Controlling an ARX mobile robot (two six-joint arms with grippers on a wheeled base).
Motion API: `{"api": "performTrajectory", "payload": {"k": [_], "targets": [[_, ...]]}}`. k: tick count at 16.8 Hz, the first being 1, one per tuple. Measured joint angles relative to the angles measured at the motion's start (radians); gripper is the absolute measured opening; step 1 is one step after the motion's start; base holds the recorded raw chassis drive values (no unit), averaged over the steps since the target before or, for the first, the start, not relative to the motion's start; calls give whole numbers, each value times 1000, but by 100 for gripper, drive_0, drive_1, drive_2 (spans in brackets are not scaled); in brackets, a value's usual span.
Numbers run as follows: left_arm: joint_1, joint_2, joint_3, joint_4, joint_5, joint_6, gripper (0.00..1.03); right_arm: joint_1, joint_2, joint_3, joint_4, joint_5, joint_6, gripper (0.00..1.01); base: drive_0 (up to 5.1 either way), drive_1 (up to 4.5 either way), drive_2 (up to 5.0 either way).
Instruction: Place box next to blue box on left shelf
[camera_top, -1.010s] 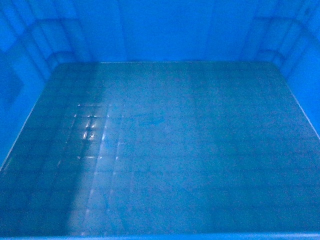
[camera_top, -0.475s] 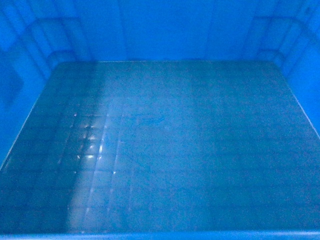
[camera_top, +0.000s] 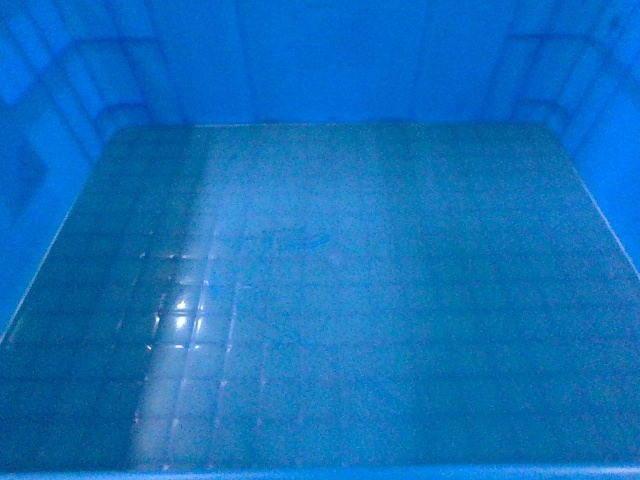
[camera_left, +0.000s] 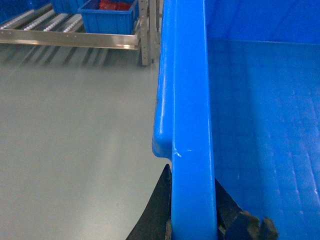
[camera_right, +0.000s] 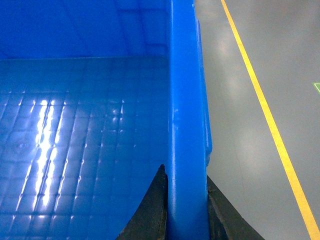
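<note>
The box (camera_top: 330, 290) fills the whole head view, its gridded floor across the middle and ribbed walls along the top and sides. The left gripper (camera_left: 192, 220), bottom centre of its frame, is clamped over the box's rim; the right gripper (camera_right: 186, 210) pinches the opposite rim likewise. A shelf (camera_left: 70, 37) holding a smaller blue bin (camera_left: 110, 17) sits upper left, and a yellow floor line (camera_right: 270, 120) runs down the right.

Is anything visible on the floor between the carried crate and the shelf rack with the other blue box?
Nothing visible: in the left wrist view bare grey floor runs from the crate, clamped by the left claw, to the shelf rack holding the other blue box. The head view shows only crate interior.
</note>
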Motion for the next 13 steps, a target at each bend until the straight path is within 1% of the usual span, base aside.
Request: {"api": "performTrajectory", "payload": {"k": [13], "targets": [[0, 0, 0, 1, 0, 0, 8, 0, 0, 0, 1, 0, 0, 9, -7, 407, -421]]}}
